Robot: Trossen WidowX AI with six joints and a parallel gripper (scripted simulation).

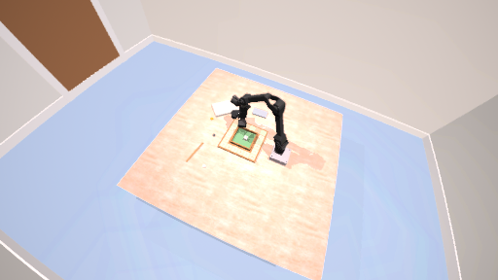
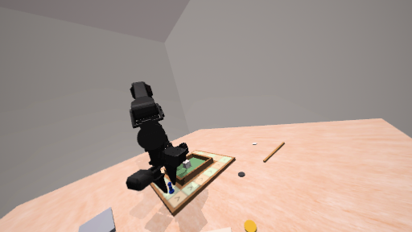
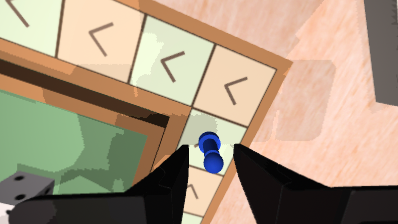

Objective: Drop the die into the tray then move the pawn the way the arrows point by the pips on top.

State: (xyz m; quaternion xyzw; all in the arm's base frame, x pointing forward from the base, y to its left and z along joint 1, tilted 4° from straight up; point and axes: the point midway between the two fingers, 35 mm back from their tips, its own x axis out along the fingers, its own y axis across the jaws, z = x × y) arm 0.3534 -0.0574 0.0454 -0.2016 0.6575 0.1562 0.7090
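The blue pawn (image 2: 170, 188) (image 3: 211, 154) stands on a pale green square, one square before the corner of the board (image 1: 236, 154) (image 2: 205, 184) (image 3: 264, 107). My gripper (image 3: 211, 150) is open, with one finger on each side of the pawn; gaps show between it and both fingers in the wrist view. The die (image 1: 245, 138) (image 2: 187, 163) (image 3: 30, 186) lies inside the green dice tray (image 2: 199, 170) (image 3: 50, 125). In the wrist view a finger partly covers the die. A grey face with two visible pips shows, but I cannot tell the top count for certain.
A white slab (image 1: 223, 108) and a grey slab (image 1: 260, 113) (image 2: 98, 223) lie near the board. A yellow disc (image 1: 211, 119) (image 2: 250, 225), dark disc (image 1: 213, 135) (image 2: 241, 174), wooden stick (image 1: 195, 152) (image 2: 273, 152) and small white piece (image 1: 204, 166) (image 2: 254, 143) lie farther off.
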